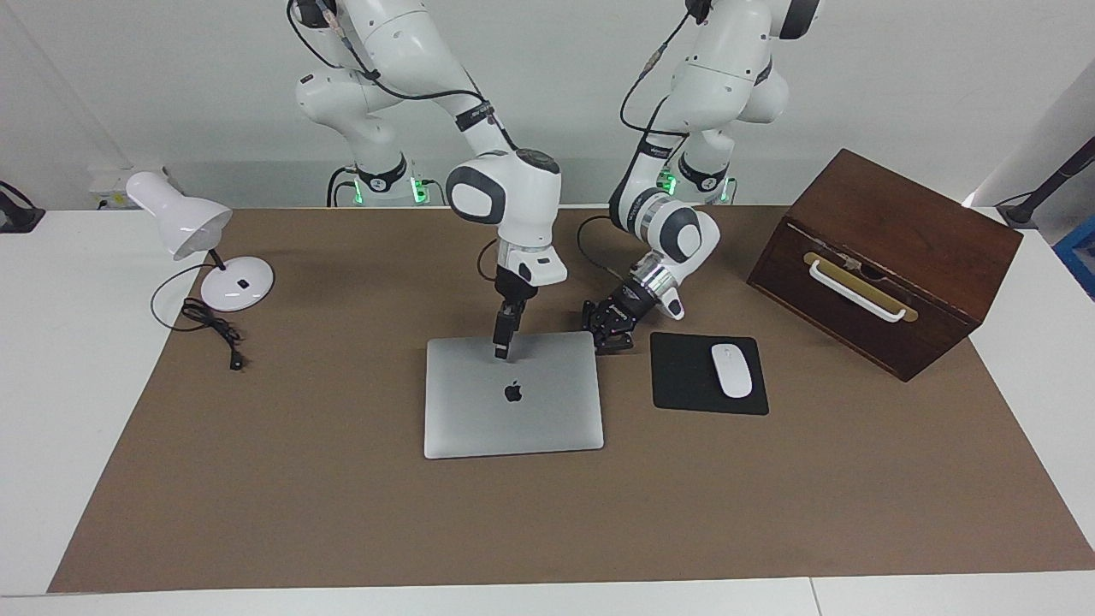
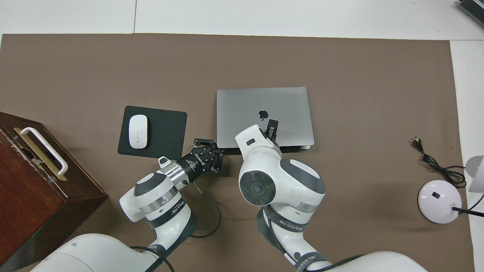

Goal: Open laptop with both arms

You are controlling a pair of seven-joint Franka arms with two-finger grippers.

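One laptop [image 1: 513, 395] lies closed and flat on the brown mat [image 1: 342, 479], lid up, its dark apple logo [image 1: 512, 392] upright as seen from across the table; its long axis runs from one arm's end of the table to the other, and the edge nearest the robots shows a thin dark seam in the overhead view. Two arms work here, each with one claw. The right gripper [image 1: 501, 349] points almost straight down with its tip on or just above the lid, near the laptop's edge closest to the robots and just robot-ward of the logo; whether its fingers are parted or together cannot be told. The left gripper [image 1: 609, 329] is low over the mat, tilted down toward the laptop's corner that is nearest the robots and toward the left arm's end; its fingertips are drawn together, holding nothing, and it sits just beside that corner, whether touching it cannot be told. Just off this claw, farther from the robots, lies one black mouse pad [image 1: 684, 376] with one white mouse [image 1: 731, 370] on it, the pad beside the laptop and apart from it. One dark wooden box [image 1: 890, 248] with a white handle stands at the left arm's end of the table, well apart from both claws. One white desk lamp [image 1: 192, 235] with its loose black cord [image 1: 210, 325] stands at the right arm's end.
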